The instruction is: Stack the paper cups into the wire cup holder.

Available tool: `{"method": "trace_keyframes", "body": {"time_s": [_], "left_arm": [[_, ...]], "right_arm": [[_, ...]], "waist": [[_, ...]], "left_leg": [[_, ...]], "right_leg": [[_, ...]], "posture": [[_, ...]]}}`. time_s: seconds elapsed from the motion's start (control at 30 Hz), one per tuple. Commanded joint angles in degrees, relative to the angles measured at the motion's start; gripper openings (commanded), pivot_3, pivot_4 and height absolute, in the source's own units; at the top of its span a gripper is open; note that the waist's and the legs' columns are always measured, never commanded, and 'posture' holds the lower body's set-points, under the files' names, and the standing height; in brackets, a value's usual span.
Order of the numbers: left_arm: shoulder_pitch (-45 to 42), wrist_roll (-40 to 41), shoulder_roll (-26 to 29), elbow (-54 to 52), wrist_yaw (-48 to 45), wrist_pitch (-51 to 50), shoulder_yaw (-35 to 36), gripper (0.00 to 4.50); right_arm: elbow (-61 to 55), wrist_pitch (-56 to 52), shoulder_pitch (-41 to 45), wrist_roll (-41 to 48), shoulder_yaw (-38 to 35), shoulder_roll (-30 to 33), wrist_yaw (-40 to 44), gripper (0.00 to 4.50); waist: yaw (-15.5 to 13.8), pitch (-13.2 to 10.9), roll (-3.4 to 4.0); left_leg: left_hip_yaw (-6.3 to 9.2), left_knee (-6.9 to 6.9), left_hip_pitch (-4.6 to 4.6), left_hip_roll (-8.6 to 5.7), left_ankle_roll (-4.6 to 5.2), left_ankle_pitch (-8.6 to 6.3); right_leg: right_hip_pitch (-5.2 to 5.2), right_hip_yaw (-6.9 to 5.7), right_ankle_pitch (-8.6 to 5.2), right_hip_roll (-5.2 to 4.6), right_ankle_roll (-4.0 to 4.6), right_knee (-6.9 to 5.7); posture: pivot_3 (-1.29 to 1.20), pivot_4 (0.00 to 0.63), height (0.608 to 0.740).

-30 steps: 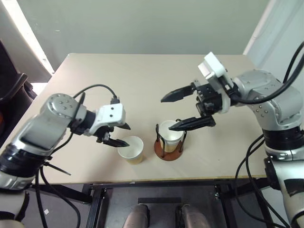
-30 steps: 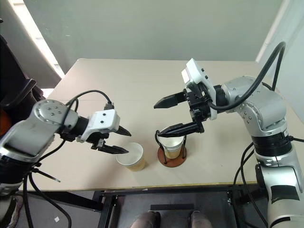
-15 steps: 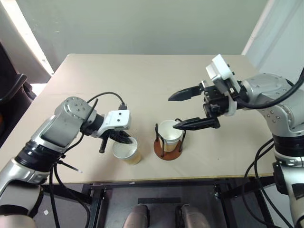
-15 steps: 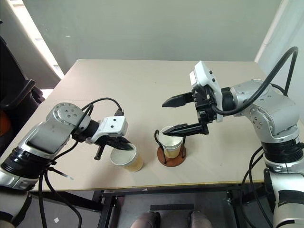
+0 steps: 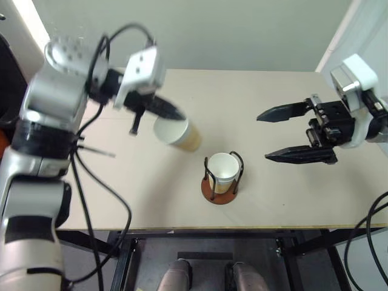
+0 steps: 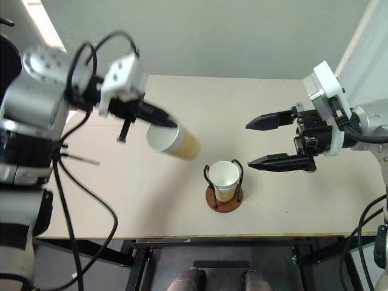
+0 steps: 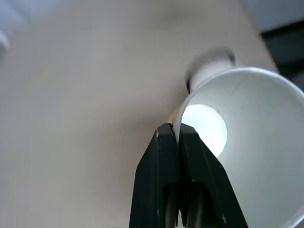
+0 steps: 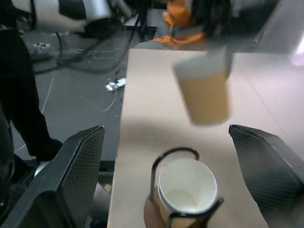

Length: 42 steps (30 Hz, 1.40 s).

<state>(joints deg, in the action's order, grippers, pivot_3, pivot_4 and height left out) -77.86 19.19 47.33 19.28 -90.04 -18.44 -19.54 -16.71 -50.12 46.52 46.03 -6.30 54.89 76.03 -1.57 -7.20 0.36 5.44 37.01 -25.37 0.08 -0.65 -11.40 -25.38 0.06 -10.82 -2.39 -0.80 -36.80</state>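
- Overhead, the left gripper (image 5: 176, 115) carries one of the paper cups (image 5: 177, 133) above the bench (image 5: 242, 103), short of the wire cup holder (image 5: 222, 177) and to its left.
- Its fingers (image 7: 167, 156) are clenched on the cup's wall just below the rolled rim, one inside and one outside; this pinch leaves the tapered foot free, presumably so it can enter another cup.
- Held so, the carried cup lies tilted, its white mouth turned toward the camera and its tan foot pointing toward the holder.
- A second cup (image 6: 224, 179) stands upright within the holder's black wire loops, on the reddish-brown disc; from above it may be more than one cup nested, which cannot be told.
- At the far side, the right gripper (image 5: 290, 134) hovers beside the holder, apart from it, its fingers released and spread wide, grasping nothing; judged from its station, it waits clear of the path.
- By this reading, the step in hand is transport; righting the cup over the seated one remains.
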Motion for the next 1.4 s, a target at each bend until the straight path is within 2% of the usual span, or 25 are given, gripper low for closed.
{"method": "trace_keyframes", "body": {"time_s": [0.03, 0.13, 0.23, 0.4, 0.57, 0.77, 0.9, 1.2, 1.4], "left_arm": [[-4.6, 3.7, -3.1, 3.3, -2.5, 4.6, -7.2, 0.01], [-6.9, 5.2, -5.9, 5.8, -2.5, 7.5, -12.1, 0.01], [-7.8, 7.3, -7.0, 7.0, -2.5, 9.6, -15.7, 0.01], [-8.0, 6.2, -9.7, 10.4, -2.5, 14.4, -19.6, 0.01], [-7.7, 7.4, -10.7, 10.5, -2.5, 15.8, -21.0, 0.01], [-7.6, 7.4, -11.5, 10.3, -2.5, 16.9, -21.7, 0.01], [-7.2, 7.3, -12.1, 9.4, -2.5, 16.7, -22.2, 0.01], [-7.0, 5.3, -12.7, 9.5, -2.5, 17.6, -23.0, 0.01], [-6.8, 3.1, -14.5, 10.8, -2.5, 19.0, -23.3, 0.01]], "right_arm": [[-1.5, 1.2, 0.3, 1.1, -3.1, 1.2, -1.5, 4.36], [-2.6, 1.1, -0.5, 1.3, -3.8, 1.7, -2.9, 4.36], [-3.5, 1.0, -1.8, 1.1, -4.7, 2.6, -4.0, 4.36], [-5.8, 0.5, -4.2, 2.7, -7.0, 4.1, -5.7, 4.36], [-8.4, -0.1, -6.5, 3.9, -8.3, 5.4, -8.3, 4.36], [-9.4, -0.7, -10.7, 3.5, -9.1, 9.2, -9.0, 4.36], [-8.2, 1.9, -17.3, -3.6, -7.2, 14.7, -8.8, 4.36], [-8.6, 2.5, -24.6, -1.1, -17.3, 15.8, -6.1, 4.36], [-9.7, 2.6, -27.1, -0.7, -19.6, 15.8, -6.8, 4.36]], "waist": [[0.1, 0.0, 0.02], [0.1, 0.0, 0.03], [0.2, 0.0, 0.03], [-0.1, 0.0, 0.04], [-0.2, 0.0, 0.05], [-0.7, 0.0, 0.05], [-1.2, 0.0, 0.05], [-1.3, 0.0, 0.08], [-1.3, 0.0, 0.09]], "left_leg": [[-0.01, 0.03, -0.03, -0.01, 0.03, -0.02], [-0.06, 0.13, -0.08, -0.02, 0.12, -0.04], [-0.08, 0.17, -0.13, -0.02, 0.21, -0.08], [-0.11, 0.3, -0.31, -0.03, 0.2, -0.09], [-0.11, 1.1, -0.67, -0.04, 0.05, -0.22], [-0.18, 1.23, -0.77, -0.17, 0.27, -0.48], [-0.2, 1.23, -0.78, -0.18, 0.3, -0.51], [-0.36, 1.27, -0.74, -0.18, 0.38, -0.58], [-0.4, 1.32, -0.72, -0.19, 0.43, -0.6]], "right_leg": [[0.01, 0.02, 0.04, -0.02, -0.17, 0.02], [0.03, 0.07, 0.29, -0.04, -0.82, 0.05], [0.02, 0.07, 0.3, -0.03, -0.97, 0.06], [0.02, 0.07, 0.14, -0.03, -1.29, 0.07], [0.0, 0.07, 0.03, -0.03, -1.55, 0.04], [0.1, 0.14, 0.08, -0.14, -1.78, 0.32], [0.14, 0.14, 0.12, -0.17, -1.86, 0.42], [0.19, 0.2, 0.18, -0.19, -2.01, 0.47], [0.28, 0.25, 0.24, -0.19, -2.13, 0.59]], "posture": [[0.0, 0.15, 0.74], [0.0, 0.15, 0.74], [0.0, 0.15, 0.74], [0.0, 0.15, 0.74], [0.0, 0.15, 0.74], [0.0, 0.15, 0.74], [0.0, 0.15, 0.74], [0.0, 0.15, 0.74], [0.0, 0.15, 0.74]]}}
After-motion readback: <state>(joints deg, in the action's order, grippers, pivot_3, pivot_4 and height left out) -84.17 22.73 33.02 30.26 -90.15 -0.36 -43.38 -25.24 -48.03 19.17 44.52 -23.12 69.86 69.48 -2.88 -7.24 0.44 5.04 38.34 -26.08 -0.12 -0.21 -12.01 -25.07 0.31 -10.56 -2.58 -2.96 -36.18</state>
